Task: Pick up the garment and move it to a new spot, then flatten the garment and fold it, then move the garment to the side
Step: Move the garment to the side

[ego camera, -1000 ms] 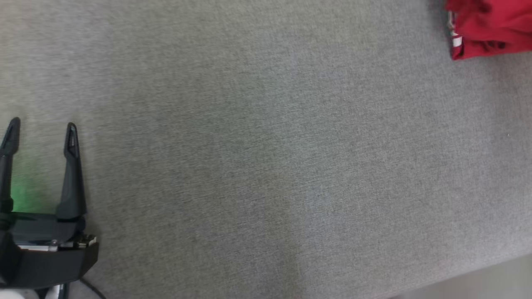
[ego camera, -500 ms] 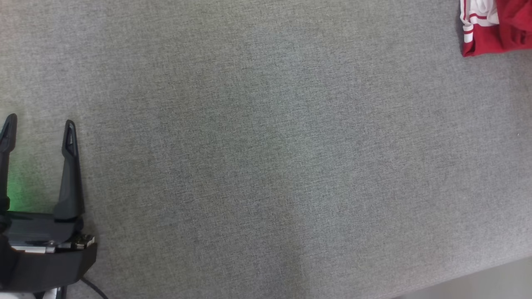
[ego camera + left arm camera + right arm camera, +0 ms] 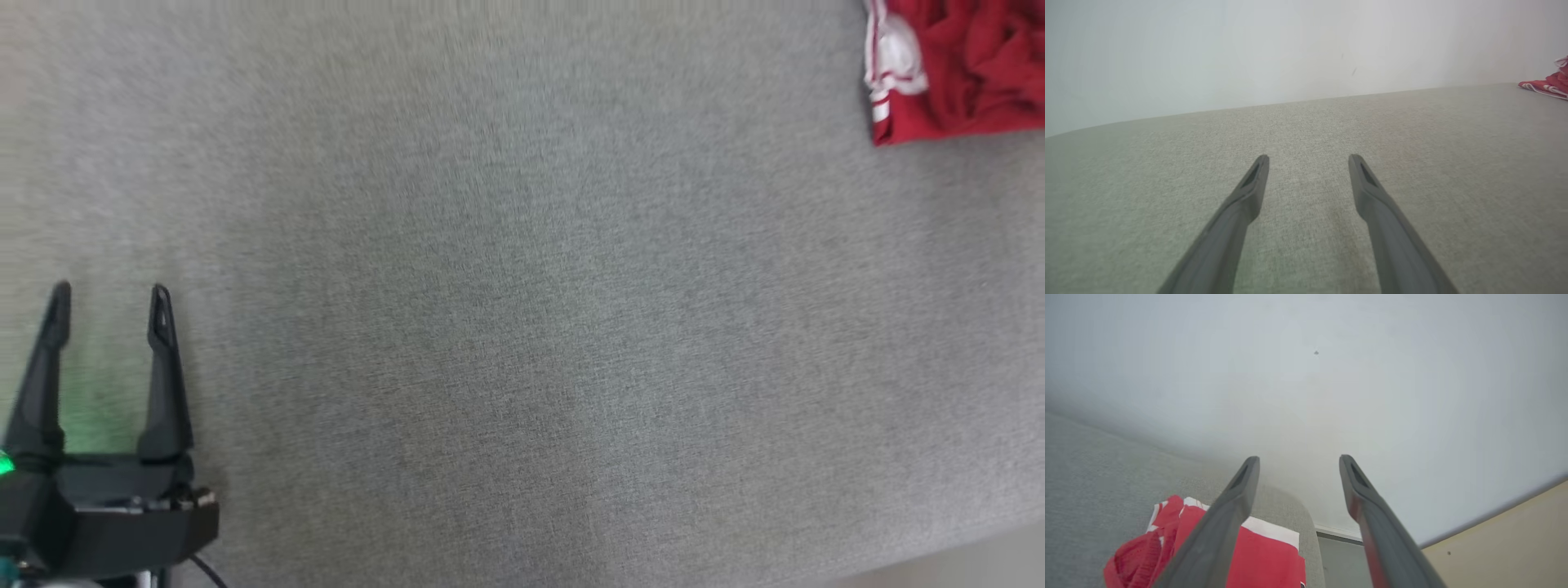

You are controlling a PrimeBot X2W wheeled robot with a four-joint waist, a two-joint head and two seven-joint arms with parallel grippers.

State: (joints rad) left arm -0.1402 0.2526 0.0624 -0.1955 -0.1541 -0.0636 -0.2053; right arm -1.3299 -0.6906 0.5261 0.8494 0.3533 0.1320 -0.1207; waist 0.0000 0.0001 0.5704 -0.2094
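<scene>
- The garment is cut off by the far and right edges of the head view.
- In the right wrist view, one finger of the right gripper hides part of it.
- The body of the left gripper is cut at the near edge.

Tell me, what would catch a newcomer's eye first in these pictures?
The crumpled red garment with white trim stands out, lying at the head view's top right corner on the wide grey woven fabric surface. Next come the left gripper at that view's lower left, its two dark fingers spread and empty, and the right gripper, open near the garment.
</scene>
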